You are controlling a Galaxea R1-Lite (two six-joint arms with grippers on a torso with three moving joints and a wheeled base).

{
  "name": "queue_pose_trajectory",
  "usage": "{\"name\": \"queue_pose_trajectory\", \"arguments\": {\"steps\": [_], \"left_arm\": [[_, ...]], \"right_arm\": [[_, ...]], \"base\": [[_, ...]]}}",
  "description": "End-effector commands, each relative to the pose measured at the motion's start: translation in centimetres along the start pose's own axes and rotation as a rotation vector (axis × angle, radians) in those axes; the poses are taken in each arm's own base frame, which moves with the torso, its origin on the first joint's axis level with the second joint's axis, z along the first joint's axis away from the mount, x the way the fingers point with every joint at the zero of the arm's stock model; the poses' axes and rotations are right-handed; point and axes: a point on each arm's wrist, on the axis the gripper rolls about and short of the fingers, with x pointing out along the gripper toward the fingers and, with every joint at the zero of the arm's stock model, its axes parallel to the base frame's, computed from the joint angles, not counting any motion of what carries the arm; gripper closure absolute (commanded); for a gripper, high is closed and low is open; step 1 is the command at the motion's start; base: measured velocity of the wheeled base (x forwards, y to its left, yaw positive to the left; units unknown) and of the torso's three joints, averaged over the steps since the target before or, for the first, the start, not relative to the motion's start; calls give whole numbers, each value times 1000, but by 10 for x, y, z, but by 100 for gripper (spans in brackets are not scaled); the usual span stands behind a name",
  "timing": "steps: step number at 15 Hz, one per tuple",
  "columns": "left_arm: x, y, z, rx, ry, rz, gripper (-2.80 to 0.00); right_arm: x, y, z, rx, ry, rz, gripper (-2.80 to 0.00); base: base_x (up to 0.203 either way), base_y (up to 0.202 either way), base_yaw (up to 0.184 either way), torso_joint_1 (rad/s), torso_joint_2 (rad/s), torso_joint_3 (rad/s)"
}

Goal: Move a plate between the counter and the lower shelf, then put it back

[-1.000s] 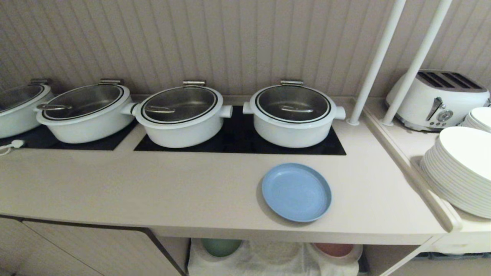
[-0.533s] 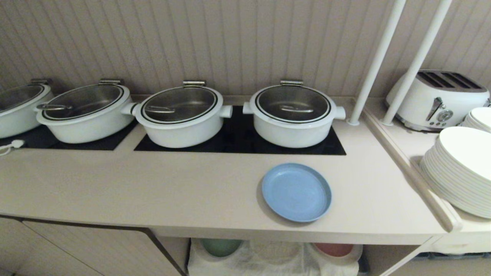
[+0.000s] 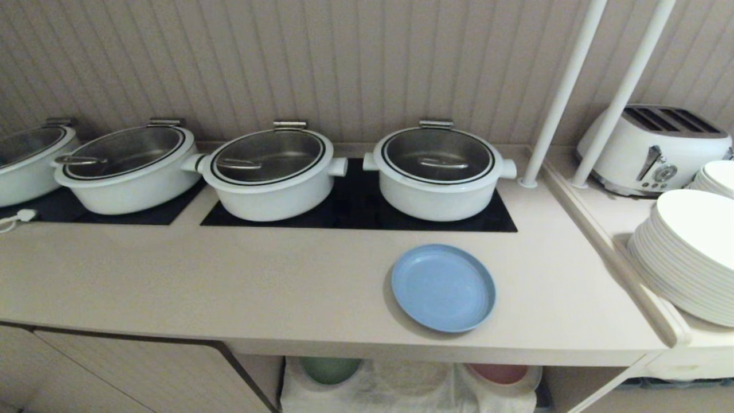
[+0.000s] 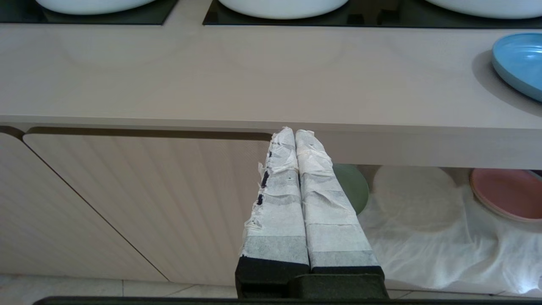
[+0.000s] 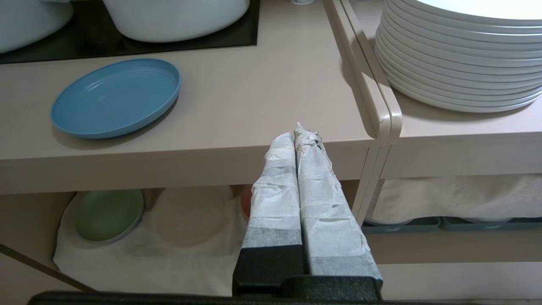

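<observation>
The plate [image 3: 443, 287] lies flat on the desk [image 3: 229, 275], near the front edge and just in front of the black cooktop [image 3: 358, 218], apart from the pots. Three white pots [image 3: 438, 172] with steel lids stand in a row on the cooktop panels, a fourth at the far left edge.

Below the desk, the lower shelf [image 4: 423, 241] holds a rumpled white cloth [image 5: 178, 254] – a green plate [image 5: 108, 215] on its left, a pink plate [image 4: 506, 192] on its right, and a round cream plate between them.

Both arms hang low in front of the desk, outside the head view. The left claw [image 4: 295, 133] has its paper-wrapped fingers pressed together, empty, level with the desk's front edge, left of the plate. The right claw [image 5: 301, 132] is likewise closed on nothing, right of the plate.

To the right, past two white poles [image 3: 565, 92], a stack of white plates [image 3: 688, 258] and a toaster [image 3: 654, 149] sit on a side counter.
</observation>
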Motion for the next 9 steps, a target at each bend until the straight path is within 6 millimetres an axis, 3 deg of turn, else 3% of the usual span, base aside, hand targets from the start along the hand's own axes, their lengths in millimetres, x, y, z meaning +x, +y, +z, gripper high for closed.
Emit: {"name": "queue_pose_trajectory", "arguments": {"steps": [1, 9], "left_arm": [[0, 0, 0, 0, 0, 0, 0], [0, 0, 0, 0, 0, 0, 0]], "right_arm": [[0, 0, 0, 0, 1, -2, 0], [0, 0, 0, 0, 1, -1, 0]], "base": [[0, 0, 0, 0, 0, 0], [0, 0, 0, 0, 0, 0]]}}
